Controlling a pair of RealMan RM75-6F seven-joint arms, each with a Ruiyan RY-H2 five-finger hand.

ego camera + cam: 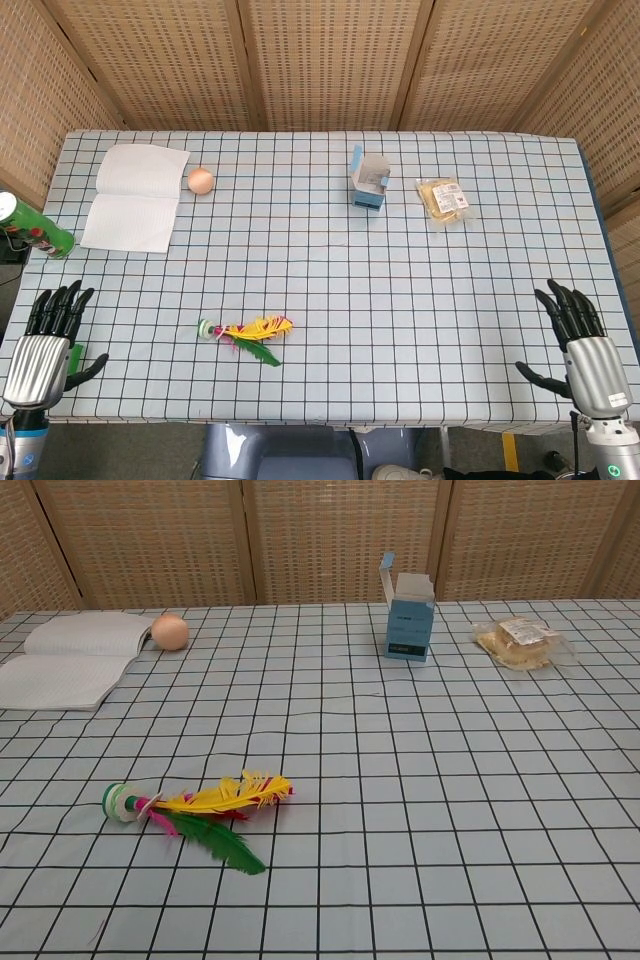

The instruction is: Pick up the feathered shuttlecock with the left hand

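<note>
The feathered shuttlecock with yellow, green and pink plumes point(245, 331) is seen lying flat near the table's point(400, 300) near-left edge. It is judged light, its feathers soft and fragile; the stiff green-white base is better pinched. The left robot hand point(42, 352) is released, fingers apart, well apart from it.

Two hands, seen in the head view only. Left hand point(42, 350): ribbed silver back plate, slim black segmented fingers point(58, 305), black thumb, silver-grey wrist cuff below with a small blue-lit mark. Right hand point(583, 355): same silver plate with ridges, black fingers point(567, 306), black thumb, grey cylindrical wrist with a small green-blue dot and thin dark cable.
</note>
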